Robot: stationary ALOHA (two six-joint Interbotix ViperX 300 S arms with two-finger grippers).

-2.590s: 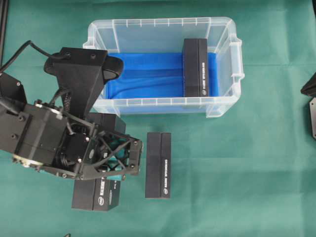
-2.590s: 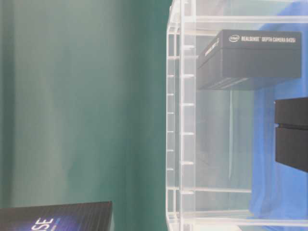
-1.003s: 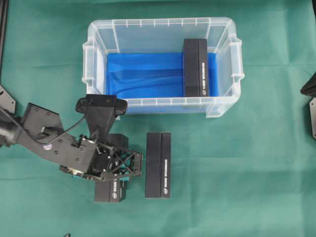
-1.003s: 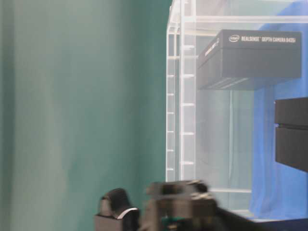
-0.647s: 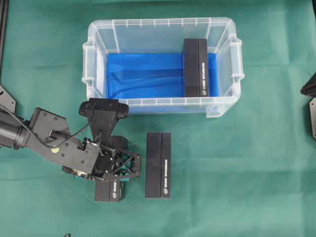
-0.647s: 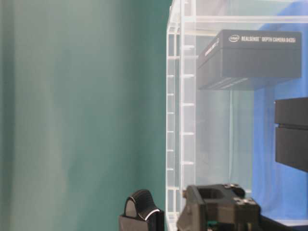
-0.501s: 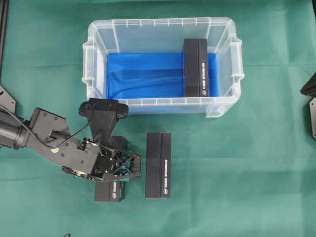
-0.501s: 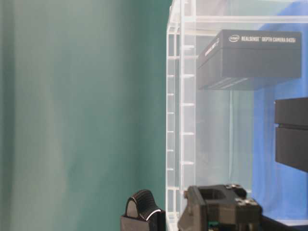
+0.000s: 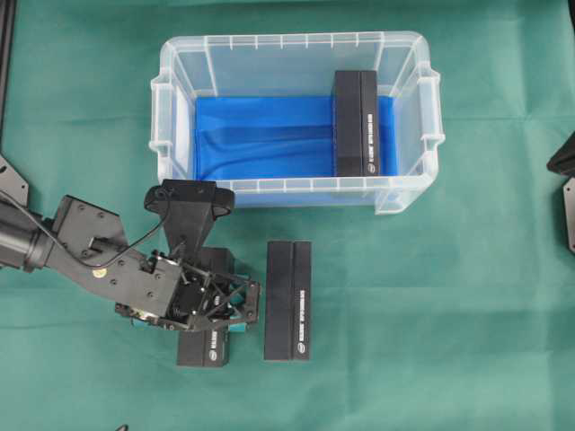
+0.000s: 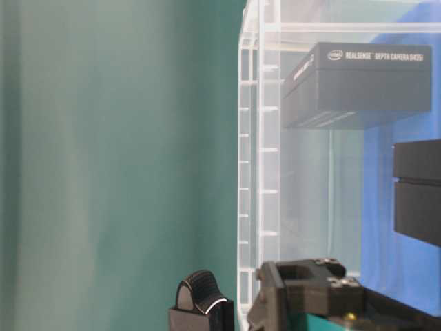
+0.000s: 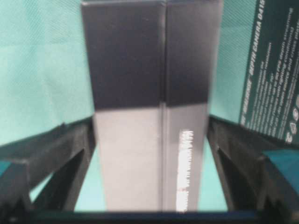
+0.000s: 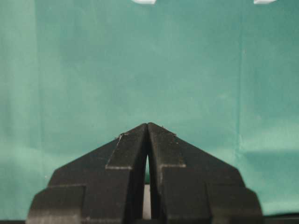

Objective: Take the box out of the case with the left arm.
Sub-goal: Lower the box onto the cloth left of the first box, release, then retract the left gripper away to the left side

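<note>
left claw [image 9: 214, 316] has widened around box [image 9: 205, 346] beside second box [image 9: 288, 300].

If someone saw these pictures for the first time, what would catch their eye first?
Probably the clear case with its blue lining, one black box lying at its right end. Next, the left gripper in front of the case, its jaws open around a second black box on the green cloth. A third black box lies just right of it.

My left gripper [image 9: 212, 316] straddles box [image 9: 205, 346] on cloth; second box [image 9: 288, 300] close on right, case [image 9: 162, 117] wall just behind. Open cloth [image 9: 467, 314] farther right.
</note>
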